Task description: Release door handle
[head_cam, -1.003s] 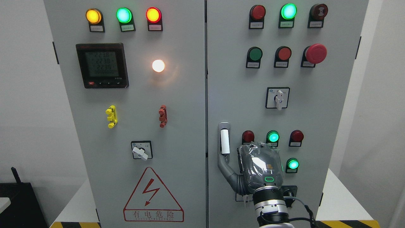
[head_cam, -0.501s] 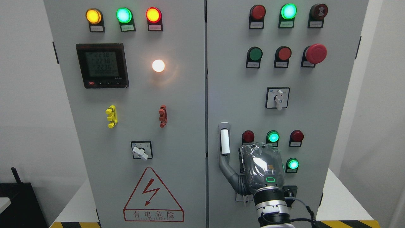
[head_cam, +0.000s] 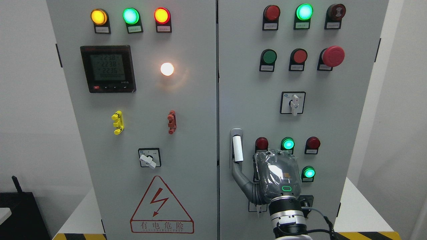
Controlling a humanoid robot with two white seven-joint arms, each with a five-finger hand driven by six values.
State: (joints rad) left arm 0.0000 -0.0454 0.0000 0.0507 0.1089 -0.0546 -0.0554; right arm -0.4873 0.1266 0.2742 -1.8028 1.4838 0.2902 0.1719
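At the bottom edge right of middle, my right hand [head_cam: 275,178] rises before the cabinet's right door [head_cam: 253,100], thumb [head_cam: 240,175] stretched up-left, its tip touching the white door handle's [head_cam: 237,149] lower end; other fingers hidden, grip uncertain.

Grey electrical cabinet [head_cam: 200,110] stands on white platform [head_cam: 358,213]; yellow-black hazard stripe [head_cam: 365,235] along platform front edge.
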